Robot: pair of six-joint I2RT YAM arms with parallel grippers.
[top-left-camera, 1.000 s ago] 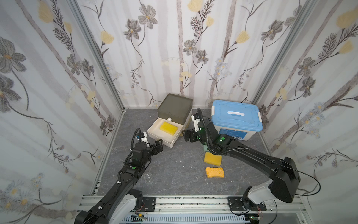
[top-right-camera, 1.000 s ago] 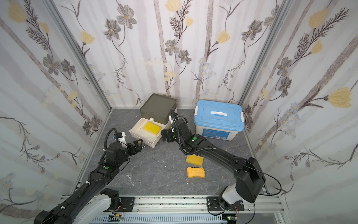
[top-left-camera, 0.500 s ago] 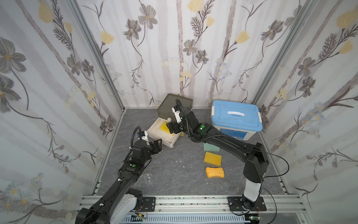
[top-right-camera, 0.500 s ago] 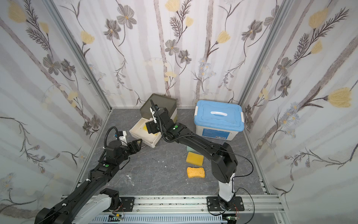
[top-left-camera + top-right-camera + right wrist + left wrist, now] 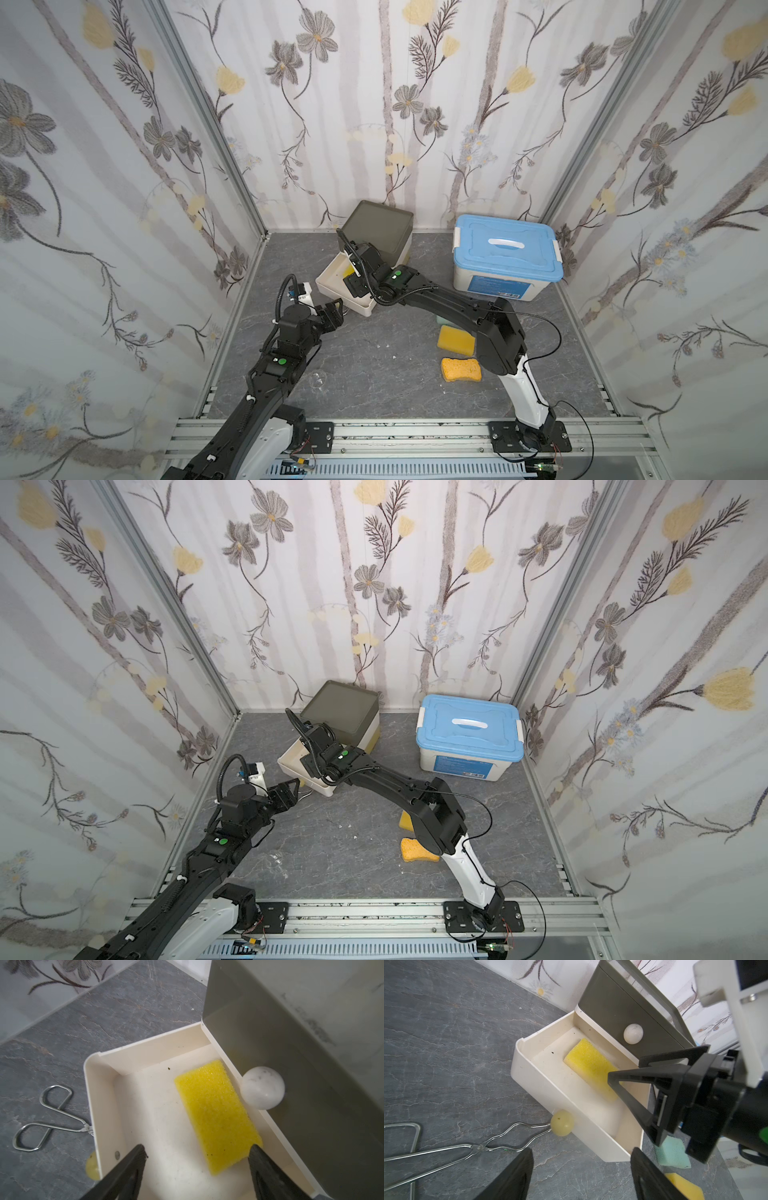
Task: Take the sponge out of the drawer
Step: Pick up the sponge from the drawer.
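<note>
Grey marbled tabletop (image 5: 374, 365), floral walls (image 5: 374, 104) around. Left: black left gripper (image 5: 337, 309), jaws spread, empty, just beside the cream plastic drawer (image 5: 104, 1109), at its front. Centre: black right gripper (image 5: 197, 1148) spread over the pulled-out drawer, straddling the yellow rectangular sponge (image 5: 216, 1115) lying inside; contact unclear. Right: blue-lidded white plastic box (image 5: 505, 249), shut.

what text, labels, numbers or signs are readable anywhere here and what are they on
No text here is legible.
Blue label on the front of the storage box: small print and a barcode-like strip, too small to read.
Dark marks on the grey cabinet: blurred, unreadable.
</note>
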